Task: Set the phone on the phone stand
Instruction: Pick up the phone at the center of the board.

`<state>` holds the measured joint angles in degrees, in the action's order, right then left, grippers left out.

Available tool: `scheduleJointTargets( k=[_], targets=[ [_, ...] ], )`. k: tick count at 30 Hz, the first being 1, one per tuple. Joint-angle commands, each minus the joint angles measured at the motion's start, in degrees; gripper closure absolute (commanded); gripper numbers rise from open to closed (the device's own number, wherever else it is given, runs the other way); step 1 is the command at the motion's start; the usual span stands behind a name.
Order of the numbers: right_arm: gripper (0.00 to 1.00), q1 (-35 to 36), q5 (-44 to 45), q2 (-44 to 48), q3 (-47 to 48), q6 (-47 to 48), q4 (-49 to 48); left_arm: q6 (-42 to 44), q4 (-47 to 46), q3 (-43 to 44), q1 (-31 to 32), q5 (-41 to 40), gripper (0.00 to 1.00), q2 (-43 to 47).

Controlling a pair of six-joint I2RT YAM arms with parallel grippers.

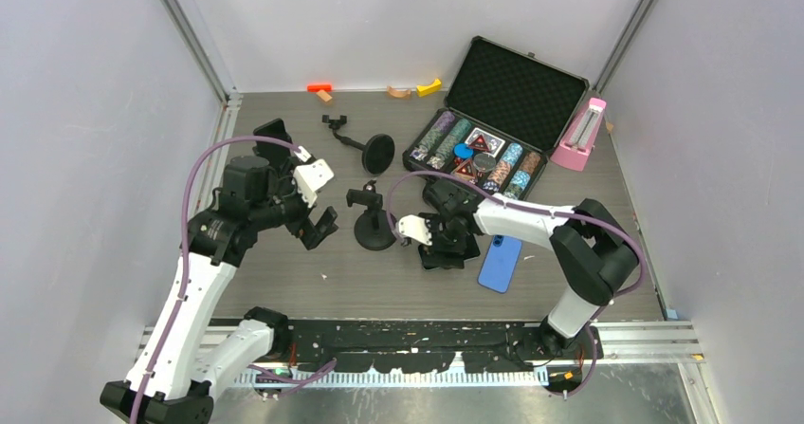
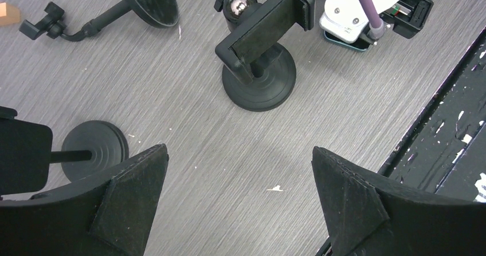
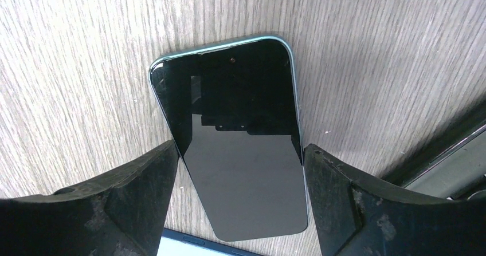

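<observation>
Under the right gripper the phone lay flat, screen up, on the table; the fingers straddled its long edges, wide, ready to pinch it. The left gripper hung fully spread near the stand, probably to steady it.

Left arm raised, elbow bent, forearm reaching inward. Left gripper angled downward, jaws fully apart. Right arm folded low, stretched toward centre. Right gripper pointing straight down, jaws wide apart
</observation>
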<state>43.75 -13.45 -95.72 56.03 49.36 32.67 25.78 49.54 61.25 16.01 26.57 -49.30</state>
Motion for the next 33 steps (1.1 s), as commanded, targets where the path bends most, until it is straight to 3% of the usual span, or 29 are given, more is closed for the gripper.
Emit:
scheduleJointTargets(
  k=[1,14,29,33],
  targets=[
    [0.20,1.4,1.3,0.5,-2.6,-0.9,-1.4,-0.6,-0.8,-0.1,-0.2,-0.1,0.00,1.0],
    [0.65,1.7,0.5,6.4,-7.3,-7.0,-7.7,-11.3,-3.4,1.6,-0.2,5.4,0.00,-0.3],
    [0.97,1.2,-0.2,11.7,-5.4,-9.8,-8.7,-22.4,-13.0,4.7,-0.2,9.5,0.00,-6.0],
    [1.00,0.6,-0.3,13.5,-5.2,-10.4,-8.7,-25.4,-14.6,6.1,-0.1,10.8,0.00,-7.1]
  ],
)
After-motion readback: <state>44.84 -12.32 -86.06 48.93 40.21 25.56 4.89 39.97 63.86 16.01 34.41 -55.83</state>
